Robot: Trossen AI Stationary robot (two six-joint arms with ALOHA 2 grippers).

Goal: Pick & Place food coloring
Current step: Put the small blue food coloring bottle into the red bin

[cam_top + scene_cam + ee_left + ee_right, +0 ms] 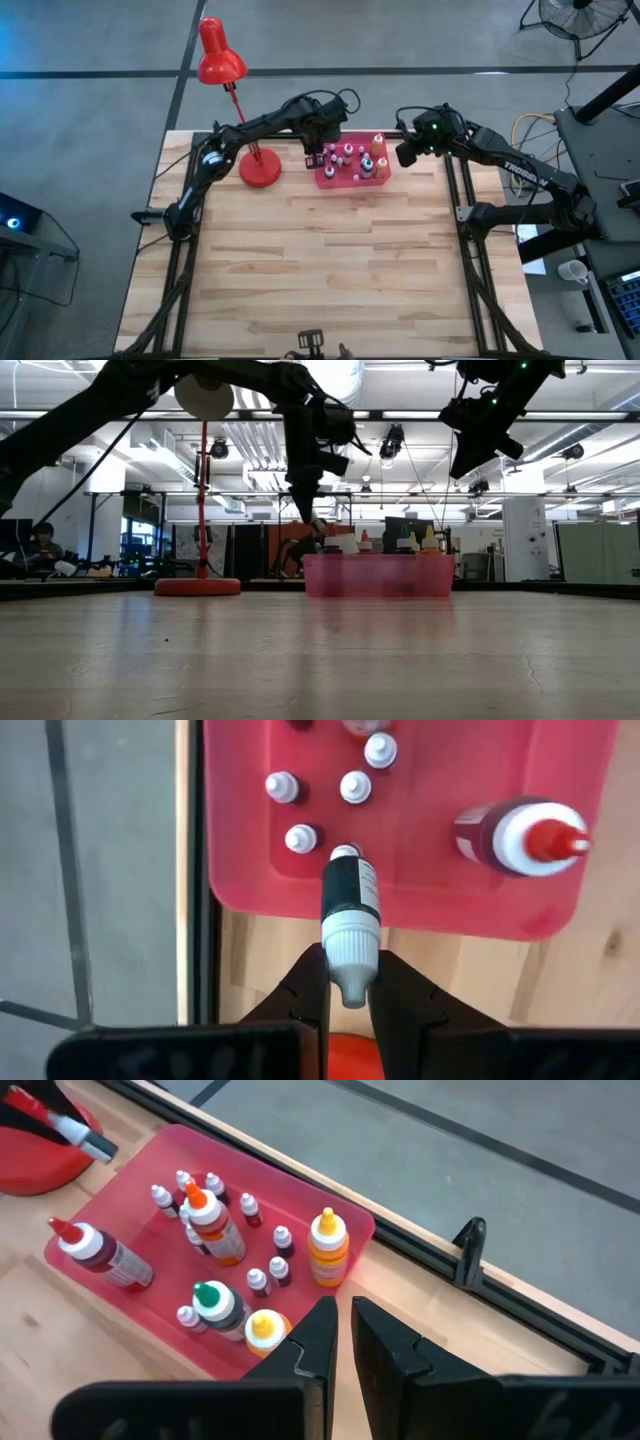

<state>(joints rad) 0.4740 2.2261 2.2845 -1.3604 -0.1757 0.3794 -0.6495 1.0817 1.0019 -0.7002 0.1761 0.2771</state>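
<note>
A pink tray [352, 178] sits at the table's far middle with several food coloring bottles standing in it: small white-capped ones [300, 838], a dark red one, and orange, yellow and green-capped ones [328, 1245]. My left gripper [349, 982] hangs over the tray's left end [318, 152] and is shut on a dark green bottle [350, 892]. My right gripper [343, 1342] hovers raised beyond the tray's right side [408, 150] with its fingers together and nothing between them. My left gripper pinches the dark green bottle by its whitish pointed cap [351, 948] between the two fingers. The fingers come from above, pointing down. The bottle hangs upright below them, cap up, over the tray's left edge [318, 526]. Whether its base touches the tray, I cannot tell.
A red desk lamp stands on its round base [260, 170] just left of the tray, its head [220, 58] past the far edge. Black frame rails [465, 215] run along both table sides. Bare wood [330, 270] stretches toward the near edge.
</note>
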